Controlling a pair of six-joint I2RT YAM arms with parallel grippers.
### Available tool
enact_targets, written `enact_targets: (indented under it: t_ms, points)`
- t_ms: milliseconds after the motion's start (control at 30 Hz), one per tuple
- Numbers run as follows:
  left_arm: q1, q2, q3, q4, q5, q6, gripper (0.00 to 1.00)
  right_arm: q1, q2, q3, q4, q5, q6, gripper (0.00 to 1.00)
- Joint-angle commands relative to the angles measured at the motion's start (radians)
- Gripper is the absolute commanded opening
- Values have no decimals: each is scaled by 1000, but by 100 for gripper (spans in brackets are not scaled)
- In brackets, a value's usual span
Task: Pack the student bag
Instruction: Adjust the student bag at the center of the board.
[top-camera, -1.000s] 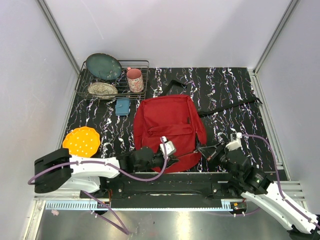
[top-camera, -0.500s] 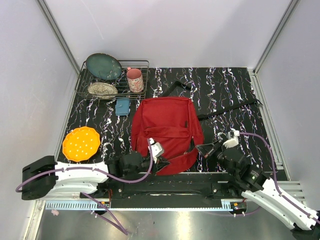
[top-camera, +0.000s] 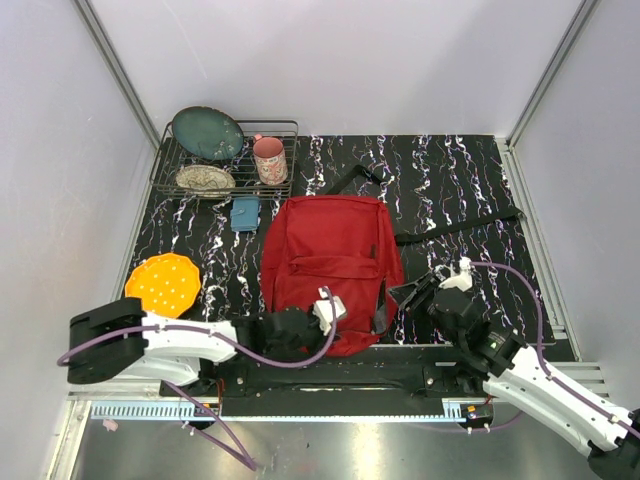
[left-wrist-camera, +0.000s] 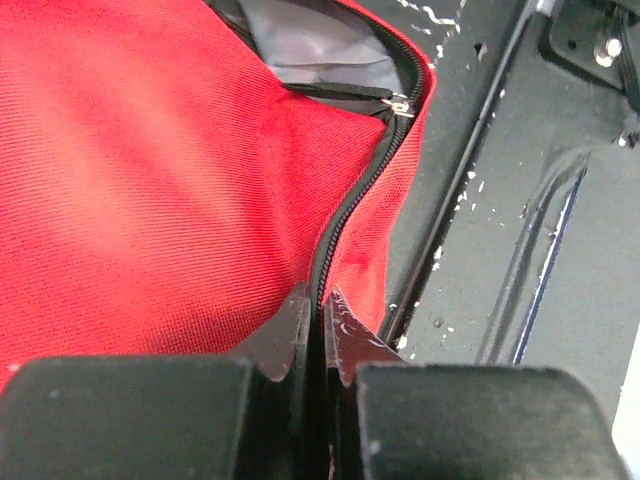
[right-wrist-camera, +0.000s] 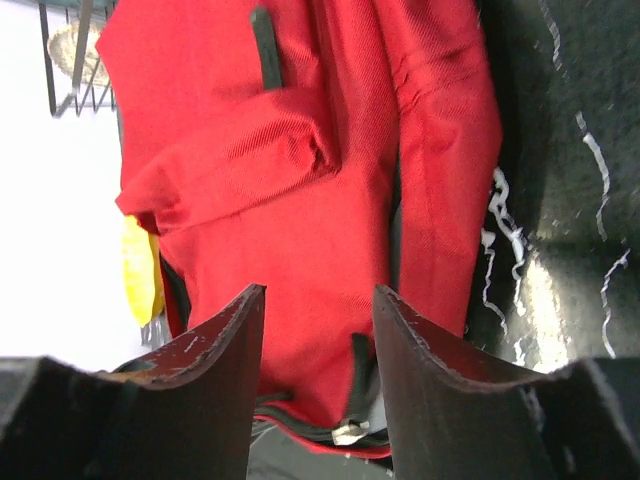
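A black surface veined with white fills the middle of the enclosure. Plain pale walls close it in: one at the back, one on the left, one on the right. Slanted metal posts mark the two back corners. Along the near edge runs a black rail, and below it lies a strip of brushed metal. The light is even and soft, with faint shadows.
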Motion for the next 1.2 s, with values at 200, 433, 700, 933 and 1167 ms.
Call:
enact_targets:
  t_ms: [200, 433, 700, 933, 1167]
  points:
    - [-170, 327, 98, 102, -99, 2, 0, -2, 58, -37, 36, -249, 54, 53]
    - [-186, 357, 92, 148, -139, -30, 0, -2, 162, 3, -91, -272, 6, 52]
    - [-186, 353, 56, 164, -165, -52, 0, -2, 116, 2, -200, -257, -12, 51]
    - [-186, 355, 58, 174, -167, -52, 0, -4, 121, -70, -45, -327, 20, 40]
    - [-187, 353, 66, 180, -162, -58, 0, -4, 213, -60, -13, -318, 16, 30]
